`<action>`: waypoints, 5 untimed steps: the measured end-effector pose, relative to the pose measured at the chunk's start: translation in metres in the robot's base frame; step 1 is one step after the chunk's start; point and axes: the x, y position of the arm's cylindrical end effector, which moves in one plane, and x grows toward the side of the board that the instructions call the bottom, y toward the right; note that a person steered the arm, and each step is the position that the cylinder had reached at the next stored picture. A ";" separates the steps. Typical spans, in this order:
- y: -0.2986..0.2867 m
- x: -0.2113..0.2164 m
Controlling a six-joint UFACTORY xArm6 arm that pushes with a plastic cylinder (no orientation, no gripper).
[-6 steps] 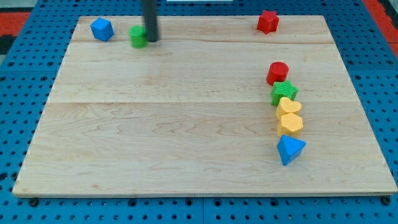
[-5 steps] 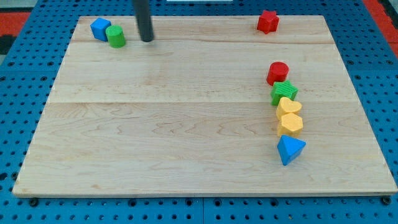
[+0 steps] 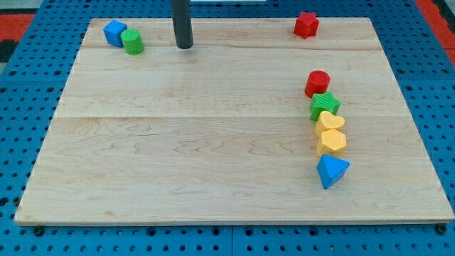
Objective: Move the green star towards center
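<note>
The green star (image 3: 325, 106) lies on the right side of the wooden board (image 3: 213, 142). It touches a red cylinder (image 3: 317, 83) above it and a yellow heart (image 3: 330, 121) below it. My tip (image 3: 185, 46) rests on the board near the view's top, left of centre, far to the left of the green star. A green cylinder (image 3: 132, 41) stands to the left of my tip, apart from it.
A blue block (image 3: 114, 33) touches the green cylinder at the top left. A red star (image 3: 306, 24) sits at the top right. Below the yellow heart lie a second yellow block (image 3: 331, 141) and a blue triangular block (image 3: 331, 171).
The green cylinder slid left against the blue block. My tip first moved a little left, then right, away from the cylinder. The green star has not moved.
</note>
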 end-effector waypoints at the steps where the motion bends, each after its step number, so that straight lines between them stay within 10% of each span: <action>1: -0.002 0.000; 5: 0.274 0.027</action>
